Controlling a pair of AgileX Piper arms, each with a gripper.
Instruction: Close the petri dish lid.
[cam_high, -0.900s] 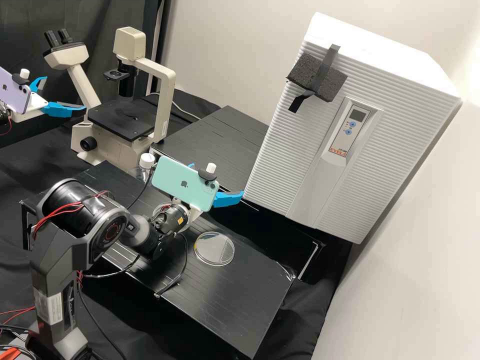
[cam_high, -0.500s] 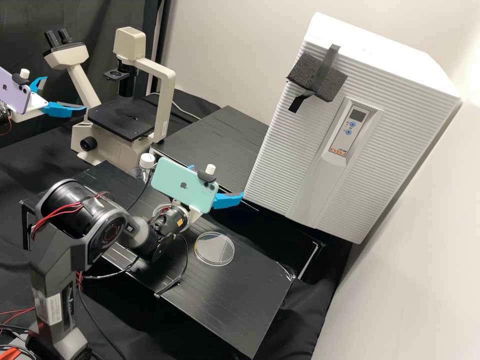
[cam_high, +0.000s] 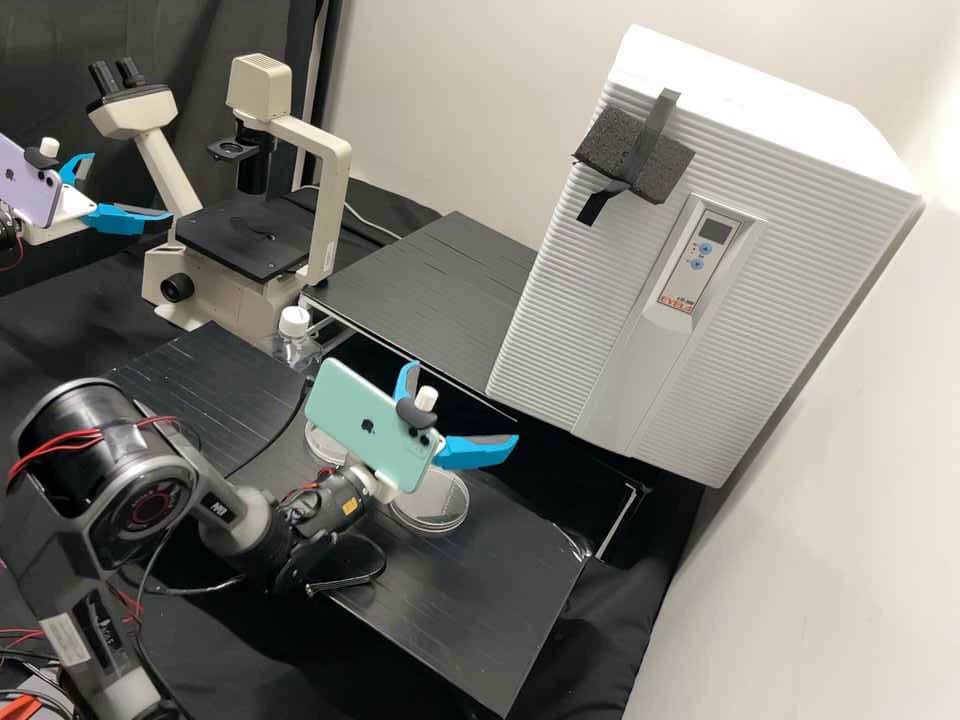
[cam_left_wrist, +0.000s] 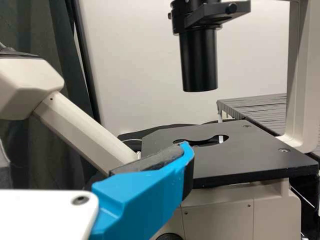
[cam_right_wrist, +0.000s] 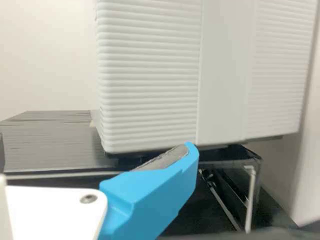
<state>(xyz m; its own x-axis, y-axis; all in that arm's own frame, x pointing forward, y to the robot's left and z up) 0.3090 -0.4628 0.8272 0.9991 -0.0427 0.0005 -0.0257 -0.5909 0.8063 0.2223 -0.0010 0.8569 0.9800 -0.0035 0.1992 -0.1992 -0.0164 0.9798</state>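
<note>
In the high view, my left gripper (cam_high: 133, 186) stands open at the far left, beside the microscope and well away from the dishes. My right gripper (cam_high: 465, 401) is open with nothing between its fingers, above the bench beyond a clear petri dish (cam_high: 436, 506). The green phone on the right wrist covers part of that dish. Left of the phone, another clear round piece (cam_high: 322, 448) rests on the bench, partly hidden; dish or lid, I cannot tell. One blue finger of my left gripper (cam_left_wrist: 145, 192) and one of my right gripper (cam_right_wrist: 152, 192) show in their wrist views.
A pale microscope (cam_high: 325, 215) stands at the back left, with a capped clear bottle (cam_high: 293, 340) in front of it. The large white ribbed unit (cam_high: 570, 290) sits behind right, on a raised black shelf (cam_high: 430, 290). Cables hang along the right arm.
My right arm has drawn back toward the lower left, and its gripper has come lower in the high view. More of the left round piece shows now. The left arm has not moved.
</note>
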